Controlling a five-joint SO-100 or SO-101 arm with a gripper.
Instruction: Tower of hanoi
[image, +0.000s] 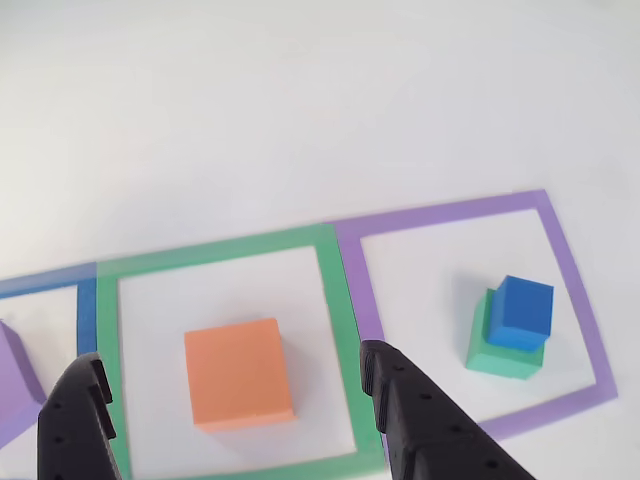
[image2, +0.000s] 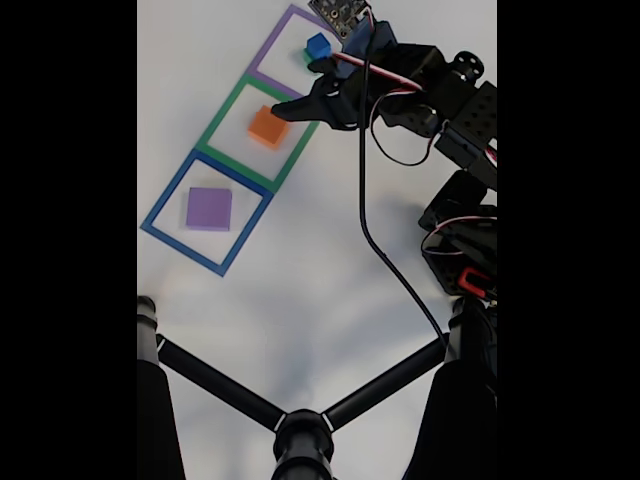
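Other view: my claw open astride orange block; fixed view alone shows whole purple block.

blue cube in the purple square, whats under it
A green cube, wider than the blue cube stacked on it. Most of the green top is covered.

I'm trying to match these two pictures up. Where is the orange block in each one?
Other view: orange block lies low and centre, inside the green square, between the hand's fingers.
Fixed view: orange block sits upper centre, middle square.
Shared landmark: the green square.
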